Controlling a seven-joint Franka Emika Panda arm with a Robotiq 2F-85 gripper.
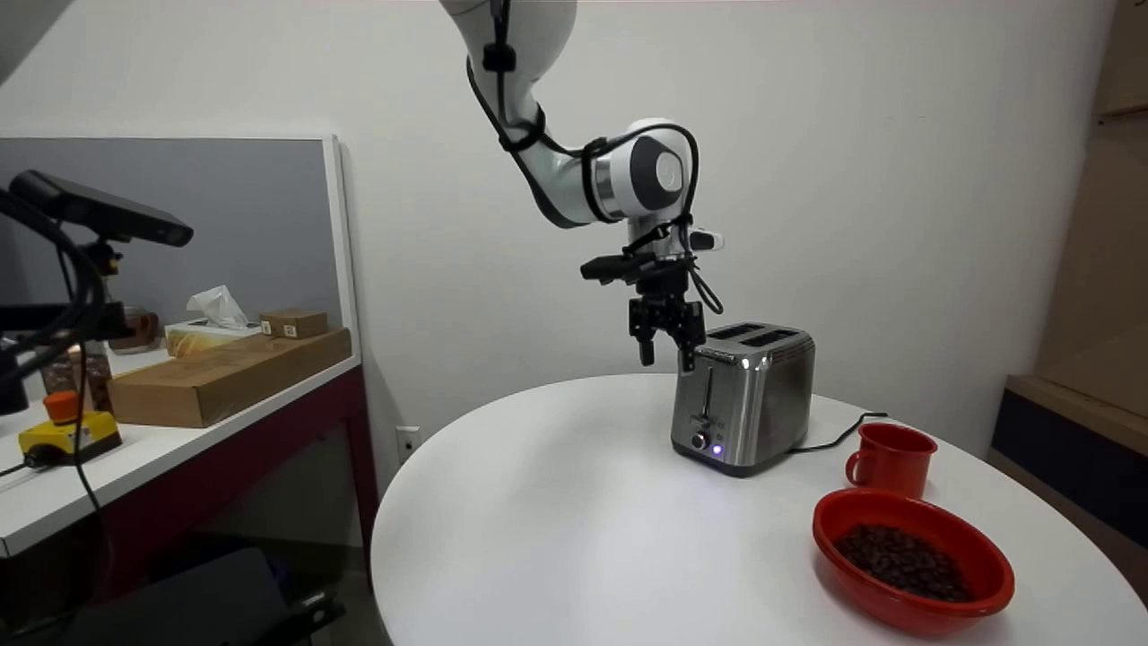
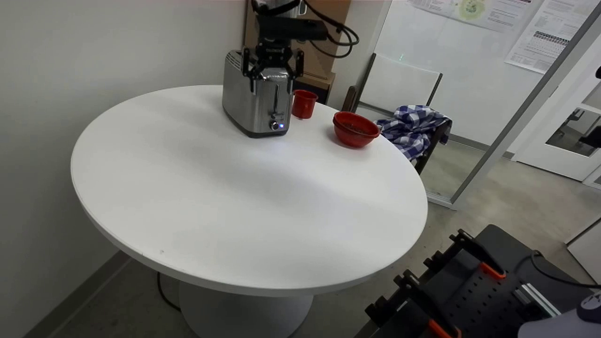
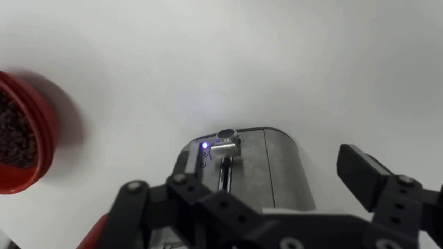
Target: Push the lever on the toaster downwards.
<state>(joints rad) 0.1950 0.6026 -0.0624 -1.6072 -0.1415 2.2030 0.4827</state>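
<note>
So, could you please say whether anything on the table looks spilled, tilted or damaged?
Nothing stands out: the toaster and red mug stand upright, and the dark beans lie inside the red bowl.

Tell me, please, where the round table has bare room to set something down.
In an exterior view, the table is bare from the toaster and red bowl to its near edge. It is crowded around the toaster, with the claw close and the red mug nearby.

1 table holds 1 toaster with 2 slots, 1 lever and 1 knob, plus 1 mug and 1 bowl. 1 gripper has 2 fingers. 1 desk holds 2 cartons, 1 tissue box and 1 stop button.
</note>
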